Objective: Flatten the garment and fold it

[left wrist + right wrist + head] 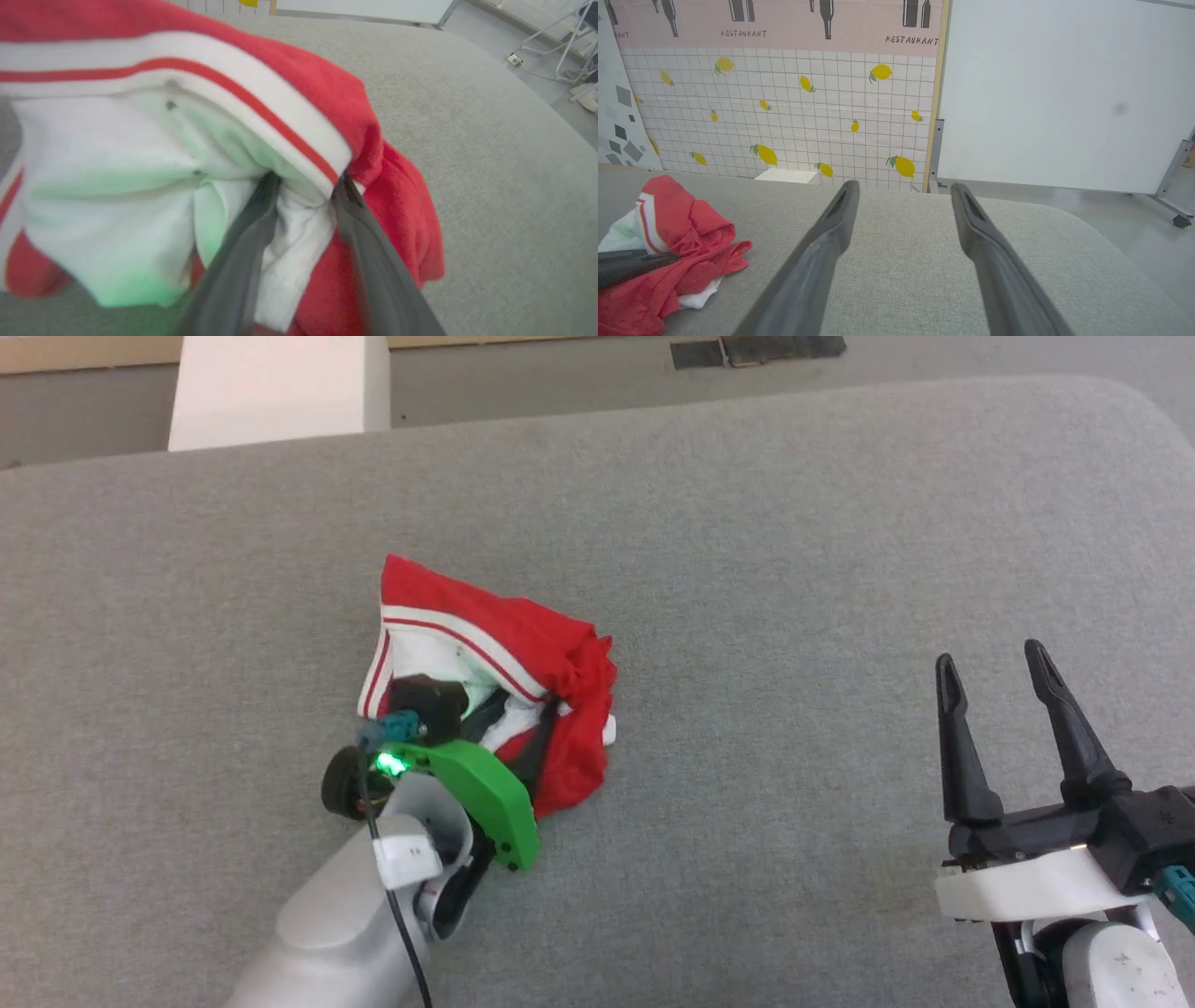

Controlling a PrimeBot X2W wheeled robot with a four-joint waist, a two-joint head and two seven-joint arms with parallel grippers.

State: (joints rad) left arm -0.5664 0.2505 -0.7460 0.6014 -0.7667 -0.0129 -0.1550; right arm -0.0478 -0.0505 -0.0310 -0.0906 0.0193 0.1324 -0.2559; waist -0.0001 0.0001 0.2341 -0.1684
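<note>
The garment (523, 635) lies crumpled just toward 9 o'clock of centre on the grey cushion (794, 523), so we judge flattening is the step in hand. The left gripper (307, 182) has its jaws partly spread around a white fold; we cannot tell whether they pinch it. The right gripper (990, 651), at 4 o'clock, gapes wide and empty. We should grip an outer edge, not the bunched middle. The left wrist view reveals that fold, which also shows between the fingers in the head view.

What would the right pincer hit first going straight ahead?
Looks free: the right pincer points over the grey cushion toward its far edge, the garment off to its left. It should clear the cushion; it is well above it.
</note>
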